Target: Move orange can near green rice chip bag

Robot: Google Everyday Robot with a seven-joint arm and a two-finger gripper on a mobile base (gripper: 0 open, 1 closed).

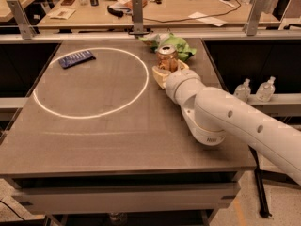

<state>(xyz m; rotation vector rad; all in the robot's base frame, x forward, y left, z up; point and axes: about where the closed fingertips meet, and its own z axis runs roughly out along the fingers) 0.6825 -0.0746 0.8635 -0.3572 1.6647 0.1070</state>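
Orange can point(167, 55): is standing upright on the far right part of the table, silver top facing up, with its lower half sitting between the gripper's fingers.
Can's place: is sitting just outside the right edge of the white circle and just in front of the green rice chip bag. The two are looking nearly in contact, but whether they are touching cannot be told.
Green rice chip bag point(178, 45): is lying crumpled near the table's far edge, right behind the can, and is spreading wider than the can on either side.
Gripper point(168, 69): is sitting low over the table at the can's near side, at the end of the white arm.
Fingers point(159, 74): cream-coloured, are pinching the can's lower body from its left and right.
Arm point(221, 121): is reaching in from the lower right and crossing the table's right side, its thick white joint hanging low above the surface.
Table point(117, 140): its grey-brown top is bearing the can, the bag and the wrapper.
White circle point(89, 116): is running as a thin line over the left and middle of the table top.
Dark blue wrapper point(76, 58): is lying flat inside the circle near its far left rim, well apart from the can and the bag.
Clear bottles point(243, 89): two are standing side by side on a ledge off the table's right side.
Back bench point(178, 13): is standing behind the table, carrying papers and a dark cable.
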